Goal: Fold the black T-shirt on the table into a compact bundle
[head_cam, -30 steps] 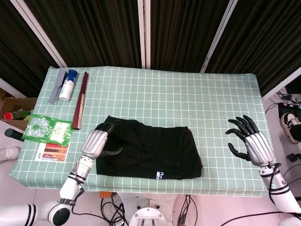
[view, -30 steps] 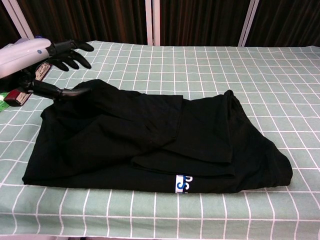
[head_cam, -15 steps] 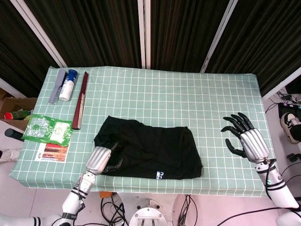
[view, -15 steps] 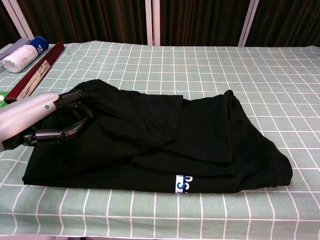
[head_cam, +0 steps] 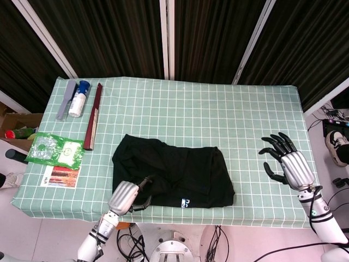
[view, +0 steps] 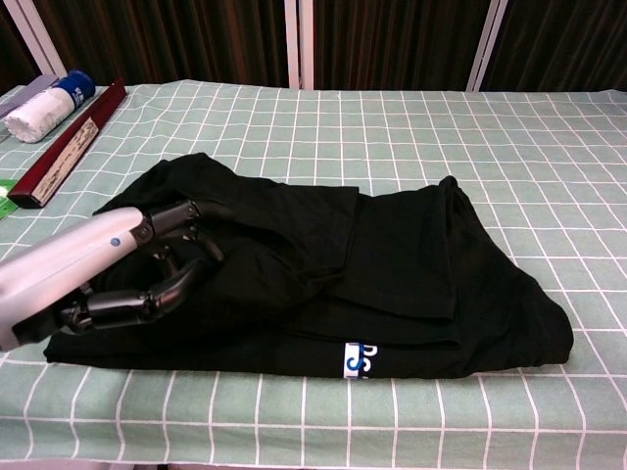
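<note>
The black T-shirt [head_cam: 174, 172] lies folded into a rough rectangle near the table's front edge, a small blue and white label [view: 361, 358] showing on its front fold. My left hand [head_cam: 126, 196] is at the shirt's front-left corner. In the chest view this left hand [view: 103, 274] has its fingers [view: 181, 217] curved and apart over the cloth, with no fabric visibly caught between them. My right hand [head_cam: 287, 164] hovers over bare tablecloth well right of the shirt, fingers spread and holding nothing. The chest view does not show it.
At the table's far left lie a grey comb [head_cam: 65, 99], a white bottle with a blue cap [head_cam: 78, 98], a long dark red strip [head_cam: 92, 115], a green packet [head_cam: 54, 150] and a printed card [head_cam: 61, 176]. The green checked tablecloth [head_cam: 218, 114] covers the table.
My left hand has slid from the shirt's far-left corner toward the front edge and rightward, onto the front-left corner. The right hand has only shifted slightly. The shirt keeps its outline, but its upper layer is newly rumpled on the left.
</note>
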### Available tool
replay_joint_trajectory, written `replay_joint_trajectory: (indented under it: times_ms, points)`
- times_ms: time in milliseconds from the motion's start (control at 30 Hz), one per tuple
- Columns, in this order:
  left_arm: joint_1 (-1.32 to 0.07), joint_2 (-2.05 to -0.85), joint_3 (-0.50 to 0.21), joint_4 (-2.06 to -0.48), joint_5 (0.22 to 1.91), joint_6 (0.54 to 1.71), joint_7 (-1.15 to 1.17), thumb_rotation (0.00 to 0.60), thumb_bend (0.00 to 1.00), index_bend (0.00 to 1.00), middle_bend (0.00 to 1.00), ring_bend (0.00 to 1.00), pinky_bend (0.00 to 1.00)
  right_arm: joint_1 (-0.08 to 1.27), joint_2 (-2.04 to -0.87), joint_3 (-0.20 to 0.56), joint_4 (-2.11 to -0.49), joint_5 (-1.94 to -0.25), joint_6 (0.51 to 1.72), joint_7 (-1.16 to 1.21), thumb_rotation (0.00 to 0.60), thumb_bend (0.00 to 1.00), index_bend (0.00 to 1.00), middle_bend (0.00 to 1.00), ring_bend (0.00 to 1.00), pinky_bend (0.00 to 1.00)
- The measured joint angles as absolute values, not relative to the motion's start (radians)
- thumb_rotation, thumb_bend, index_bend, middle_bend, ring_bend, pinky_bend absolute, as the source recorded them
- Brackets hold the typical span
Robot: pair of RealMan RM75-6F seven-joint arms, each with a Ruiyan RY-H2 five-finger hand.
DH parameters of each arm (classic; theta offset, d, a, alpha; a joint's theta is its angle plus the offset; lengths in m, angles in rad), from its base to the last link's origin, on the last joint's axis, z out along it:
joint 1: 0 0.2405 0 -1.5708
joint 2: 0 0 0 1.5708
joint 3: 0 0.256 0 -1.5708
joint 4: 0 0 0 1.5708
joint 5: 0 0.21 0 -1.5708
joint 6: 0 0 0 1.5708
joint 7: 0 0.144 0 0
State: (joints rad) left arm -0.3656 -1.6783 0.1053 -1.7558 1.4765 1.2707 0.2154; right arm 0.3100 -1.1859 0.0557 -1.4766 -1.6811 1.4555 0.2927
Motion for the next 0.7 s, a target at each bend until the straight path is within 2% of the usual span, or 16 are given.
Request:
replay_joint_trajectory:
  times_ms: [200,467,600,700]
  points:
    - [-0.382,-1.664,0.131,-1.818,1.47,1.176,0.099,0.198,0.47,0.12,0.26,0.5,0.35,0.306,-1.187,0.055,-1.469,-1.681,1.468,0.305,0.6,0.46,0.42,0.2,0.1,0.11]
    - [-0.42,-1.632,0.143,-1.876,1.508,1.077,-0.164,0.303,0.47,0.09,0.22,0.45,0.36,0.301,-1.187,0.053,-1.466,-1.684,1.482,0.311,0.6,0.46,0.42,0.2,0.1,0.11]
    - [-0.412,-1.593,0.128,-1.886,1.574,1.13,-0.255,0.304,0.41,0.13,0.24,0.45,0.36,0.299,-1.186,0.052,-1.466,-1.686,1.488,0.311,0.6,0.46,0.42,0.2,0.1,0.11]
    - [-0.386,-1.569,0.089,-1.878,1.576,1.231,-0.232,0.295,0.39,0.15,0.25,0.45,0.36,0.297,-1.185,0.052,-1.466,-1.687,1.494,0.314,0.6,0.46,0.42,0.2,0.1,0.11]
